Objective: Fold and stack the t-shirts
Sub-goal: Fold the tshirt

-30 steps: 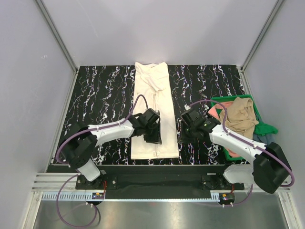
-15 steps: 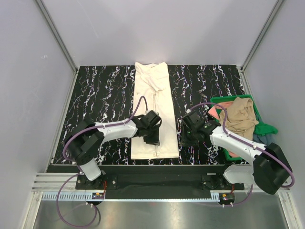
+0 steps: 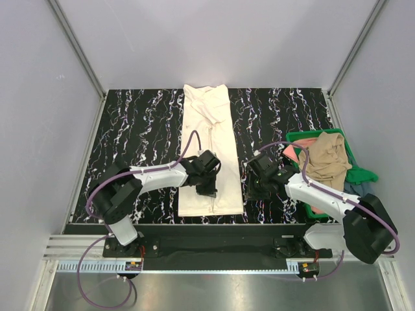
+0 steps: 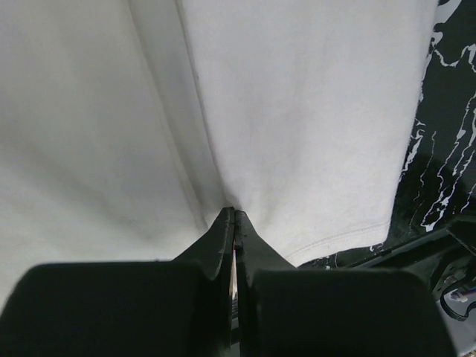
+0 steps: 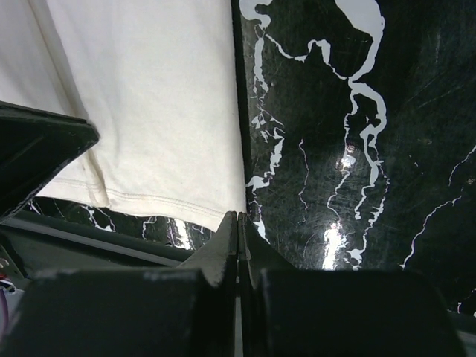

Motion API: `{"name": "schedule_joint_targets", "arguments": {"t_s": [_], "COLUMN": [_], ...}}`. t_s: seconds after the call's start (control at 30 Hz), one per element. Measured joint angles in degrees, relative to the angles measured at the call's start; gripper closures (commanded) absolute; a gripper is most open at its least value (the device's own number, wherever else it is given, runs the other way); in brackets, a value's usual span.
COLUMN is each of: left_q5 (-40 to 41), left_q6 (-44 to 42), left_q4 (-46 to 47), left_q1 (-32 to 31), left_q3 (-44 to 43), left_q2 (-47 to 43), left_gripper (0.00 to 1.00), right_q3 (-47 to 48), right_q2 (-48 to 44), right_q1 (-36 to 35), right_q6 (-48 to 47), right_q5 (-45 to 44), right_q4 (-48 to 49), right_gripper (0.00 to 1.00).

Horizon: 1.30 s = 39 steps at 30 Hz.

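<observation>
Cream shirt [image 3: 209,139] lying on the counter [image 3: 142,123], folded into a long strip. Left gripper [image 4: 235,214] pinching its near part; right gripper [image 5: 238,216] closed at its corner. More folding left; other shirts [image 3: 326,159] waiting in the bin [image 3: 293,137].

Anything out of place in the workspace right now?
Only the green bin at right: the tan shirt is heaped loosely in it, and grey-blue cloth hangs out over its side. The cream shirt lies straight, in a long folded strip.
</observation>
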<state>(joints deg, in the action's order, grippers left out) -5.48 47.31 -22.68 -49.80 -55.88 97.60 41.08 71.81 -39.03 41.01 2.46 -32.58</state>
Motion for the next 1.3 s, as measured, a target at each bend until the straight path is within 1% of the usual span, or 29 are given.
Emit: {"name": "schedule_joint_targets", "arguments": {"t_s": [0.23, 0.5, 0.73, 0.93, 1.17, 1.3], "left_q5": [0.9, 1.6, 3.1, 5.5, 6.0, 6.0], "left_q6": [1.0, 1.6, 2.3, 2.3, 2.5, 2.5], "left_q4": [-0.3, -0.5, -0.7, -1.1, -1.1, -1.1], "left_q1": [-0.5, -0.8, -1.6, -1.7, -2.0, -2.0], "left_q3": [0.0, 0.0, 0.7, 1.9, 2.0, 2.0], "left_q2": [-1.8, -1.8, -1.8, -1.8, -1.8, -1.8], "left_gripper": [1.00, 1.00, 1.00, 1.00, 1.00, 1.00], "right_q3": [-2.2, -4.3, -7.4, -7.6, -8.0, -8.0], "right_q2": [0.8, 1.1, 5.1, 6.9, 6.1, 3.9], "right_q1": [0.0, 0.0, 0.0, 0.2, 0.2, 0.2], "right_q6": [0.4, 1.2, 2.3, 3.2, 3.8, 3.8], "right_q5": [0.6, 3.9, 5.7, 7.7, 7.6, 7.8], "right_q4": [2.0, 6.8, 11.5, 14.9, 14.6, 13.4], "right_gripper": [1.00, 1.00, 1.00, 1.00, 1.00, 1.00]}}
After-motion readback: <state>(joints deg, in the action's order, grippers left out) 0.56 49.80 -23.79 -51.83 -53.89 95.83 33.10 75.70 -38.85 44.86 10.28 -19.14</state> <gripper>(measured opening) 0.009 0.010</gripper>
